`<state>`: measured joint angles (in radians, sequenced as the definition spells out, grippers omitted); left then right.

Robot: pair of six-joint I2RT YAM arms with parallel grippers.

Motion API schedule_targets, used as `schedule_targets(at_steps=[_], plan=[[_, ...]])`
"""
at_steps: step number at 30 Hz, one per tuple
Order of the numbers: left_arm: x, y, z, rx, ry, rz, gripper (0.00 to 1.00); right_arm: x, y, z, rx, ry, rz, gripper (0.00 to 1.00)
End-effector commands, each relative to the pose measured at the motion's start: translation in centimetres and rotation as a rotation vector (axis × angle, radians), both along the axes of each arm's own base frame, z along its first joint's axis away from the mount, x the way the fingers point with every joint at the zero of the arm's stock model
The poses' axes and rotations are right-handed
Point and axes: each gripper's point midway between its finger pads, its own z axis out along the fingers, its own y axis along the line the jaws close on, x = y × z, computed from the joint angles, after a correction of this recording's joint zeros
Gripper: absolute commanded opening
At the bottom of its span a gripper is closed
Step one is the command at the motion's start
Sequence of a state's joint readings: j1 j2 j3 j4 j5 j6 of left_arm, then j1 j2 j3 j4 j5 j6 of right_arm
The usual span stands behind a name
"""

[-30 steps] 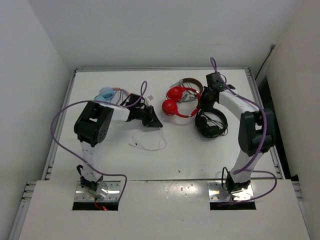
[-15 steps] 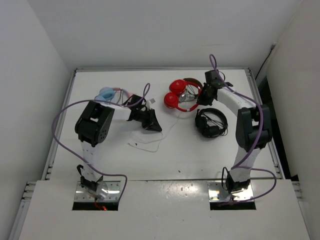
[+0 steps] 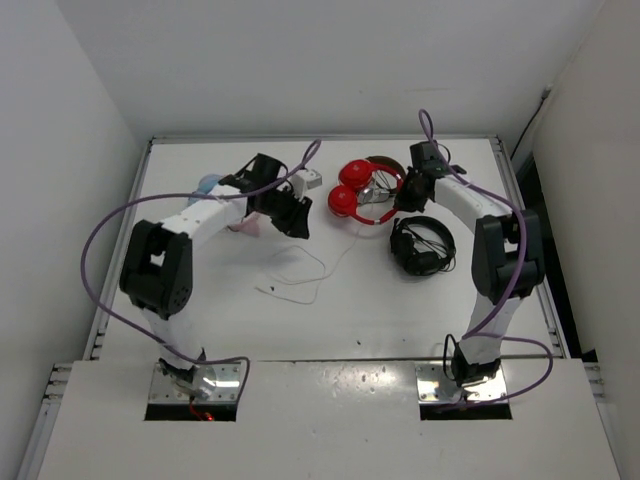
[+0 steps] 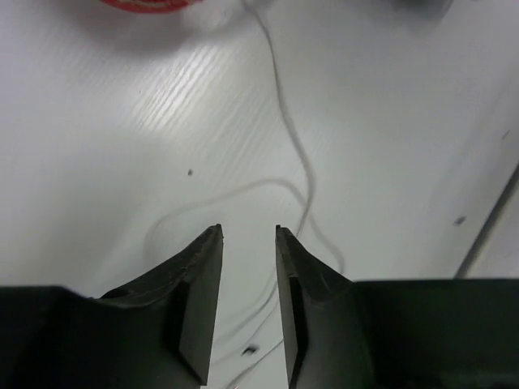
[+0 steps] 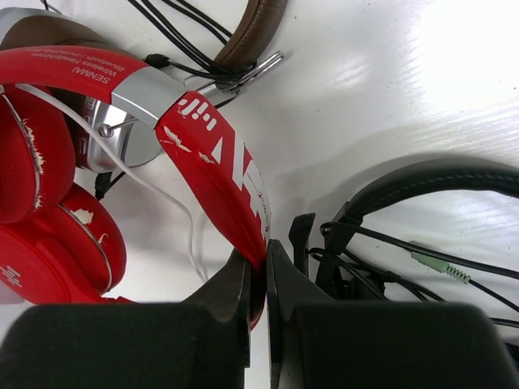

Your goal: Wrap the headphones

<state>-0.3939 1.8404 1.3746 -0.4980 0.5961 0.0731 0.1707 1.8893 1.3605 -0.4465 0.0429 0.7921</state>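
The only lettering I can read sits on the red headband of the headphones (image 5: 203,154), which lie near the far edge of the tabletop (image 3: 400,310), right of its middle. In my right wrist view, small white print there reads "SENMAI", with a second line beneath starting "Wireless Headphone". Bigger white letters run down the band toward my right tool (image 5: 258,255), too worn to make out.
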Motion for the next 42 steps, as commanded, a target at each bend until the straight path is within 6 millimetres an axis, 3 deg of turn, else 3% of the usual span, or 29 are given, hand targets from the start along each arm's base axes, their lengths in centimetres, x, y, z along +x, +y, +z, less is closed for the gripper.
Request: schedule_targets(at_steps=[1,5,6,11,15,23,28,32,42], plan=[[-3.9,4.3,0.7,0.212,-0.203,-0.303,0.40,1.9,0.9,4.6,0.059,-0.151,0.010,0.00],[-6.6,7.2,0.3,0.329,-0.347,-0.546,0.47,1.9,0.9,5.0,0.061,-0.160,0.011,0.00],[-7.3,8.0,-0.6,0.356,-0.373,-0.613,0.47,1.9,0.9,5.0,0.061,-0.160,0.011,0.00],[-8.2,9.4,-1.6,0.420,-0.437,-0.713,0.47,1.5,1.4,4.6,0.062,-0.151,0.034,0.00],[-7.4,9.6,-3.0,0.448,-0.458,-0.748,0.47,1.4,1.9,4.6,0.063,-0.150,0.043,0.00],[-4.5,8.2,-3.1,0.446,-0.624,-0.767,0.51,1.6,1.9,4.6,0.057,-0.151,0.051,0.00],[-5.2,8.2,-3.7,0.439,-0.628,-0.858,0.52,1.6,1.9,4.6,0.057,-0.151,0.051,0.00],[-7.6,8.7,-4.5,0.409,-0.579,-1.015,0.52,1.6,1.9,4.6,0.057,-0.151,0.051,0.00],[-8.0,8.1,-6.1,0.407,-0.557,-1.110,0.52,1.6,1.9,4.1,0.056,-0.142,0.051,0.00]])
